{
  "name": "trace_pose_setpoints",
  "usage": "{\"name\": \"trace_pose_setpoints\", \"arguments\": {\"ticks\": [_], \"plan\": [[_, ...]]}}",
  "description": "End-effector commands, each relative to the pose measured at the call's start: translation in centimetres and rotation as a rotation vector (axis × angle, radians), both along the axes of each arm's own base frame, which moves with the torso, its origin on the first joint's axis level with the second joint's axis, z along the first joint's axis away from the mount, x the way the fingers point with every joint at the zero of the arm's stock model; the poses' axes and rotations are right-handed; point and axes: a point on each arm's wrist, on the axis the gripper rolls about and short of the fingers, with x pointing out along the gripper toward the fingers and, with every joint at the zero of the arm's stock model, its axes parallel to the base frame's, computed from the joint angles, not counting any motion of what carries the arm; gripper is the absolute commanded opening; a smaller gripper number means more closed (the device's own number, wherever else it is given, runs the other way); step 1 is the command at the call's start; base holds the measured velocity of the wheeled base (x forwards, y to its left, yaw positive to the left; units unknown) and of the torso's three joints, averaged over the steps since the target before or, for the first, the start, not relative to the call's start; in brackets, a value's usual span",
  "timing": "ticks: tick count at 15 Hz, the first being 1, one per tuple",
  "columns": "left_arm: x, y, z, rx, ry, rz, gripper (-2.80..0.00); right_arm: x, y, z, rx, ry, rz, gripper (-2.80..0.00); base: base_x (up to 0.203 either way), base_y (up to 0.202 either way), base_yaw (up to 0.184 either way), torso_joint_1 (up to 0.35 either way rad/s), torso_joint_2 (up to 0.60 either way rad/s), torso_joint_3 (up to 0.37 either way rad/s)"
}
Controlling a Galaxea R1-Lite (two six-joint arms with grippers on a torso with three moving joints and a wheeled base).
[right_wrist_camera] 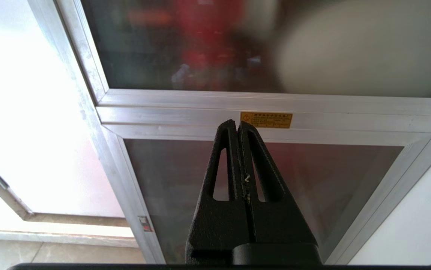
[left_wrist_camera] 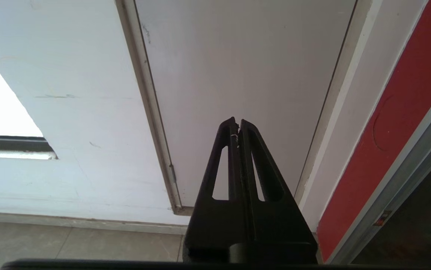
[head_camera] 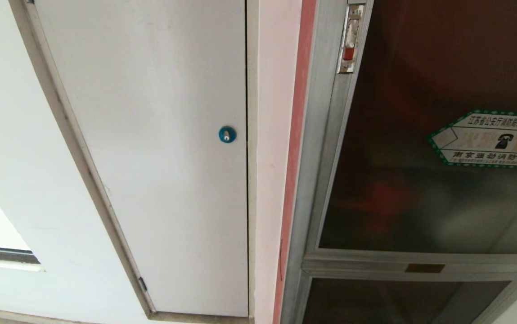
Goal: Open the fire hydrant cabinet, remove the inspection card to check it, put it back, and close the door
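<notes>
My left hand (left_wrist_camera: pixel 237 125) has its two black fingers pressed together with nothing between them; it hangs in front of the plain white door (left_wrist_camera: pixel 238 75), low down near the floor tiles (left_wrist_camera: pixel 76 245). My right hand (right_wrist_camera: pixel 236 127) is likewise pressed together and empty, hanging clear of the glass and pointing at the aluminium crossbar (right_wrist_camera: pixel 268 112) of the fire hydrant cabinet (head_camera: pixel 316 135), just by the small orange label (right_wrist_camera: pixel 266 120) stuck on that bar. Neither hand shows in the head view.

From the head, the cabinet fills the right side, with a red strip (head_camera: pixel 294 135) along its outer edge. Its door (head_camera: pixel 420 189), the large dark tinted pane in the silver frame, sits flush and closed, with the green-edged hexagonal telephone sticker (head_camera: pixel 487 139) on the glass and the red-marked latch (head_camera: pixel 349 45) high on the left rail. A smaller glass panel (head_camera: pixel 397 301) lies below the crossbar. I can make out blurred red shapes behind the glass, but not the inspection card. To the left is the white door with its blue round lock (head_camera: pixel 227 134)
</notes>
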Motion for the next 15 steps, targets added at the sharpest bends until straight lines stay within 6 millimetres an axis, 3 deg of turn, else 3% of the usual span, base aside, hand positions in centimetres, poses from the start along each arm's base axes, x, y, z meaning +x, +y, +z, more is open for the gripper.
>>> {"name": "trace_pose_setpoints", "arguments": {"ticks": [1, 15], "plan": [[0.01, 0.00, 0.01, 0.008, 0.000, -0.001, -2.80, 0.01, 0.00, 0.01, -0.002, 0.001, 0.001, -2.80, 0.000, 0.000, 0.000, 0.000, 0.00, 0.000], [-0.01, -0.06, 0.02, 0.050, 0.000, -0.027, -2.80, 0.01, 0.03, 0.01, -0.028, 0.001, 0.012, -2.80, 0.000, 0.000, 0.000, 0.000, 0.00, 0.000]]}}
